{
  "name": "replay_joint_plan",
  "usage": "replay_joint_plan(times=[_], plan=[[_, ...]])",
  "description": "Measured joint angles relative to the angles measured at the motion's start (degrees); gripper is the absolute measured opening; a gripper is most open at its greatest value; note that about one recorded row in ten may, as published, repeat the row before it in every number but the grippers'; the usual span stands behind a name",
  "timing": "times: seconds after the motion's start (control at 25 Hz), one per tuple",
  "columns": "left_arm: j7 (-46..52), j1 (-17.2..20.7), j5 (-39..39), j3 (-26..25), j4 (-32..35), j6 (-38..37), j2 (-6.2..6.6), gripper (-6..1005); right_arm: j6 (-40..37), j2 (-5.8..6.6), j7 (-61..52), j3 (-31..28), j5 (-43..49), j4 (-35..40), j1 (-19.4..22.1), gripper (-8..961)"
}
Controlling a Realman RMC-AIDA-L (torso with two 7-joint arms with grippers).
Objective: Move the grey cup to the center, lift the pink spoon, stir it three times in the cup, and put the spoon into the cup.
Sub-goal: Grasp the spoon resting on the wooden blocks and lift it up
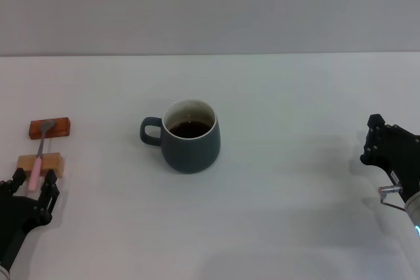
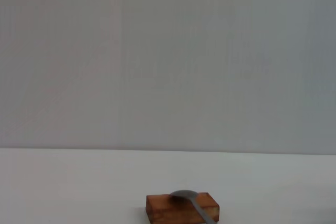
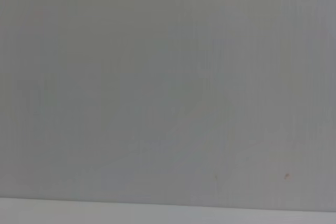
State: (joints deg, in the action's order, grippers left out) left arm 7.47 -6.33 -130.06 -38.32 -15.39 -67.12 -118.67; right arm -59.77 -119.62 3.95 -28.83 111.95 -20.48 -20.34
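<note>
The grey cup [image 1: 190,149] stands upright in the middle of the white table, its handle toward my left, with dark liquid inside. The pink spoon [image 1: 40,149] lies at the far left across two wooden blocks, its bowl on the reddish-brown block [image 1: 59,127] and its pink handle over the light tan block [image 1: 52,161]. My left gripper [image 1: 33,183] is open, with its fingers on either side of the pink handle's near end. The spoon's bowl [image 2: 185,196] also shows in the left wrist view. My right gripper [image 1: 369,140] is closed and empty at the far right, well away from the cup.
The reddish-brown block [image 2: 168,208] shows low in the left wrist view against a plain grey wall. The right wrist view shows only the wall and a strip of table. The table's far edge meets the wall behind the cup.
</note>
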Motion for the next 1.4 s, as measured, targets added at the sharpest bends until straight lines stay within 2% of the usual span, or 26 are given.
replay_joint_plan(times=[0.16,0.4,0.6,1.08,1.28,1.4], plan=[[0.0,-0.1,0.0,0.1,0.0,0.1,0.02,549,-0.1,0.00,0.0,0.0,0.0,0.0,0.1,0],[0.1,-0.3,0.0,0.2,0.3,0.3,0.02,512,-0.2,0.00,0.0,0.0,0.0,-0.1,0.1,-1],[0.1,-0.3,0.0,0.0,0.1,0.2,0.01,436,-0.3,0.00,0.0,0.0,0.0,-0.1,0.0,-1],[0.1,-0.3,0.0,0.1,0.0,0.4,0.11,410,-0.4,0.00,0.0,0.0,0.0,-0.1,0.0,-2],[0.1,-0.3,0.0,0.1,0.0,0.4,0.11,320,-0.4,0.00,0.0,0.0,0.0,0.0,0.0,-2],[0.3,-0.5,0.0,0.1,0.3,0.7,0.11,327,-0.4,0.00,0.0,0.0,0.0,0.0,0.0,-2]])
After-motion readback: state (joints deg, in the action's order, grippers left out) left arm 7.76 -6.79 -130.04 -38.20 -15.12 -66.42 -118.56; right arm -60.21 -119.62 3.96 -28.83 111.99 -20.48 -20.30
